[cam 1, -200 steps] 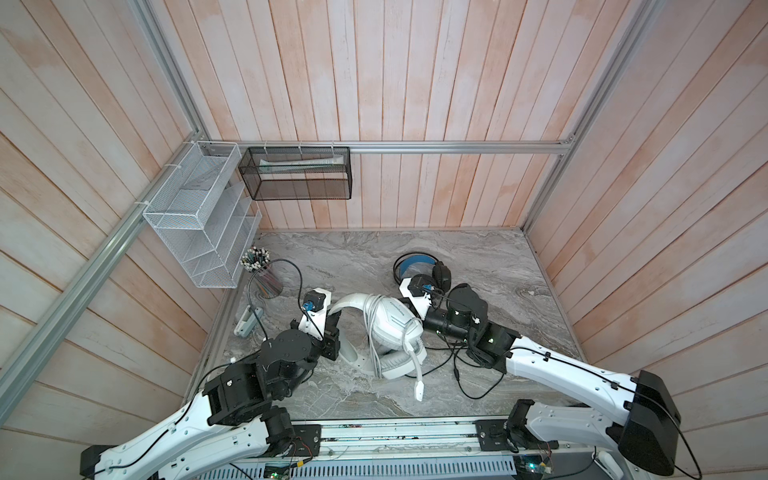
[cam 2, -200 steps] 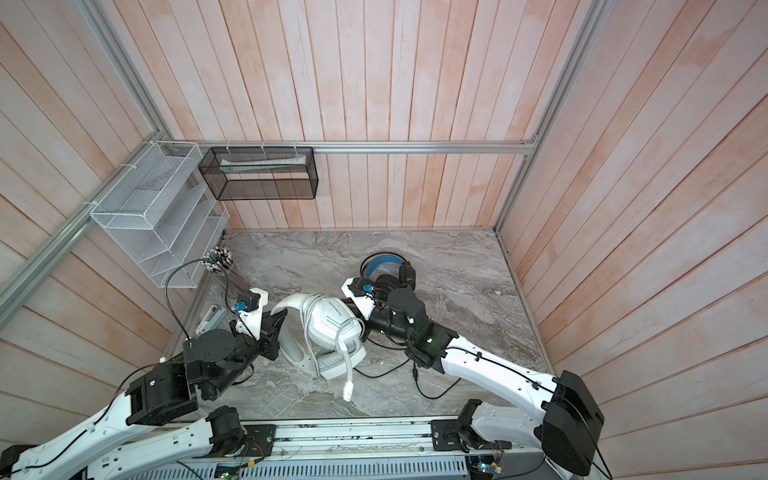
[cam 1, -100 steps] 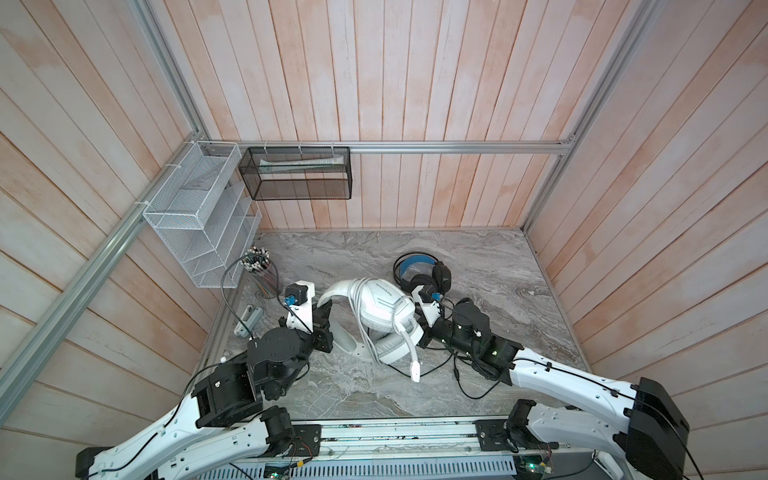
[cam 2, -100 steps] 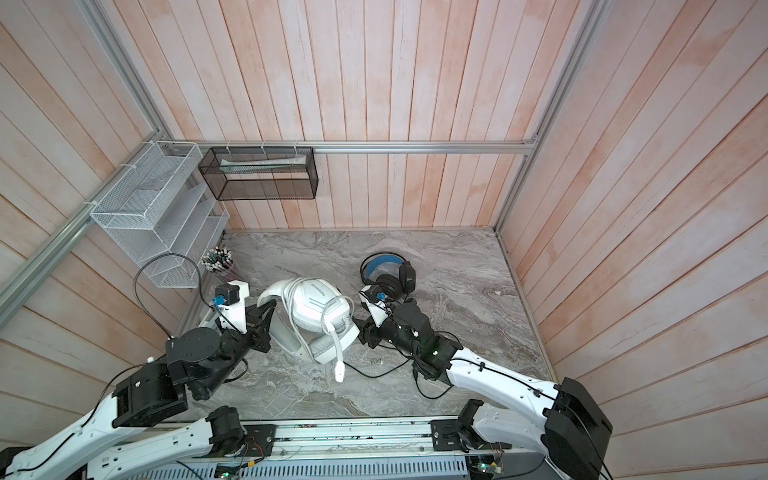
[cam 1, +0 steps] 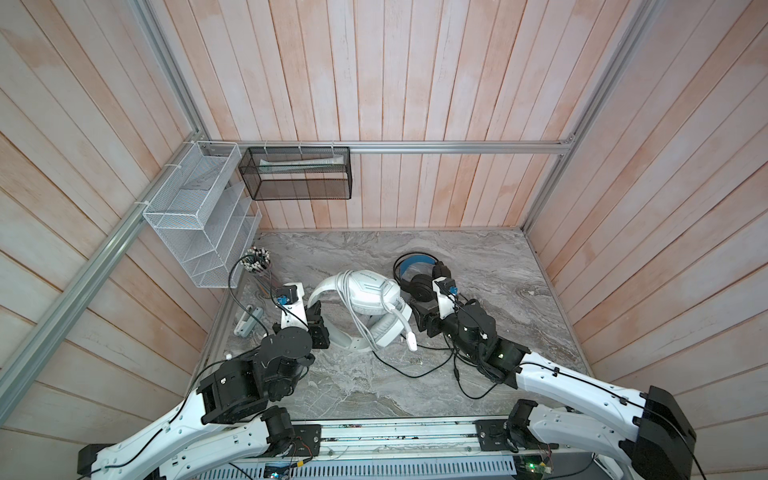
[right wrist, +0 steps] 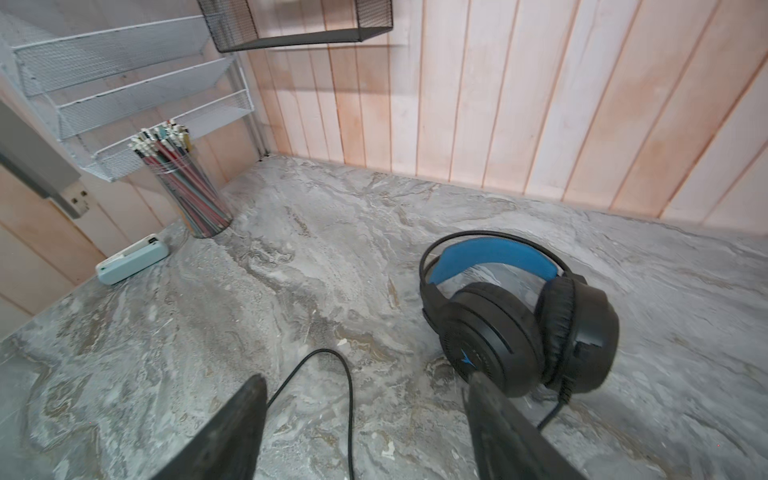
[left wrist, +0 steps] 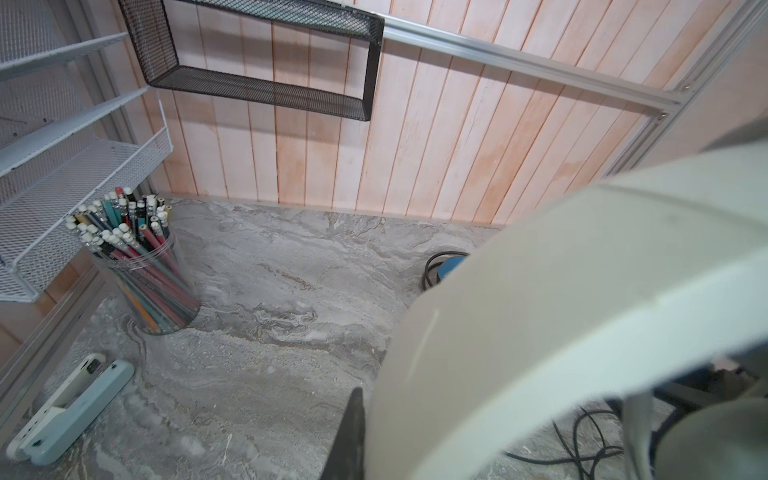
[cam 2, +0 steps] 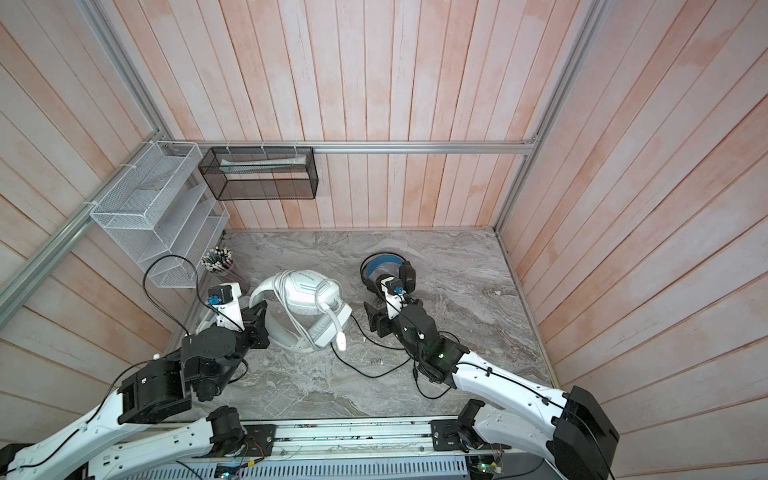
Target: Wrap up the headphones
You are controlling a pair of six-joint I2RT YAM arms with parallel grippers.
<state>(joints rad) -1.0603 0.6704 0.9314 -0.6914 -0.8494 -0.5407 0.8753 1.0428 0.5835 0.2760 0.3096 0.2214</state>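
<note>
White headset (cam 1: 370, 291) is held in left gripper beside black headset (cam 1: 419, 286).

I'm working in a lab test cell dressed up as an office desk: pale wooden plank walls (cam 1: 374, 104) framed by silver aluminium rails (cam 1: 457, 147) box in a grey marble-patterned tabletop (cam 1: 353, 257). The desk side shows in a white wire-mesh tiered organiser (cam 1: 195, 224), a black mesh wall basket (cam 1: 297, 183) and a clear cup of pencils (left wrist: 145, 286). The lab side shows in white robot arms (cam 1: 166, 432) mounted on a metal base rail (cam 1: 395, 434).
</note>
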